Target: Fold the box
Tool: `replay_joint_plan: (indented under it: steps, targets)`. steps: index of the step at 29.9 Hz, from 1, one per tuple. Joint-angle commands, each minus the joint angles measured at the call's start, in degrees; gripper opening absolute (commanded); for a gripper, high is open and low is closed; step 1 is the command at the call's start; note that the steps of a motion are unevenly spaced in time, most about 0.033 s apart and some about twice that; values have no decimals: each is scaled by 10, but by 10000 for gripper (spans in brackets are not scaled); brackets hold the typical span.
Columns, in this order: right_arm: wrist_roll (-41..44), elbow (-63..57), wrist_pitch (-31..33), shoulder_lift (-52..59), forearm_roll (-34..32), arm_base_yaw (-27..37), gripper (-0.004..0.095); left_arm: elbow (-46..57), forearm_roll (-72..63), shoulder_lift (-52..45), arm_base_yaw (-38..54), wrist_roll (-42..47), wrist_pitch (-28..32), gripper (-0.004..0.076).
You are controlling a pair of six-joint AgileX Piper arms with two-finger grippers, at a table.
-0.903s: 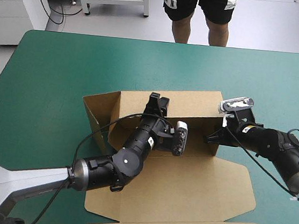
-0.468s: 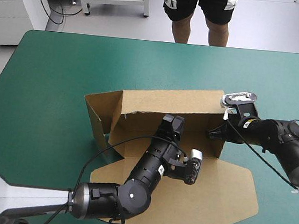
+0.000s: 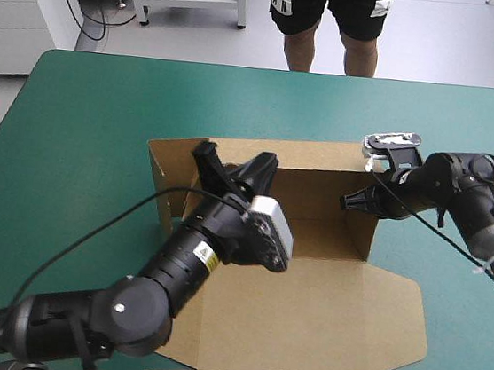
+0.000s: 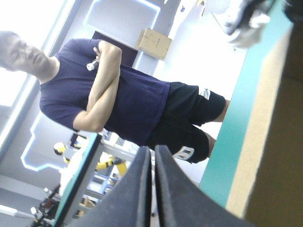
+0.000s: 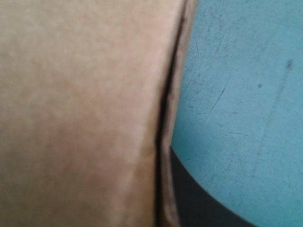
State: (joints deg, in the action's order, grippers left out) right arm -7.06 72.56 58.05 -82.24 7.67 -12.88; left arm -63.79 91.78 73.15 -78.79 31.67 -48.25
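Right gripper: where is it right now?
In the high view the right gripper is on the table's right side, gripping the right wall of the box near its far corner. One black finger lies outside the wall, over the teal-green cover.

The box [image 3: 305, 299] is plain brown board throughout; raised walls and flat lid share the same brown. The bench [image 3: 95, 105] cover is uniform teal-green. The left hand [image 4: 151, 153] is black on both fingers. The right hand [image 3: 352, 201] is likewise black.
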Motion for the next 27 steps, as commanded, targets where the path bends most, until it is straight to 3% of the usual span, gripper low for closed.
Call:
replay_joint_plan:
  steps: [1,6,14,24,27]
  targets:
    - [-2,48,78,-28,2,1,0,-47,-61,-54,48,-5,12,1]
    - [-3,102,90,-87,1,1,-1,-74,-173,-76,185,-23,59,1]
    - [-3,190,90,-179,2,1,-2,-80,-429,-77,446,-123,169,1]
    - [-3,294,87,-273,-2,1,0,-80,-779,-63,708,-340,158,1]
    - [-3,312,81,-278,-8,1,4,-79,-874,-50,762,-410,125,1]
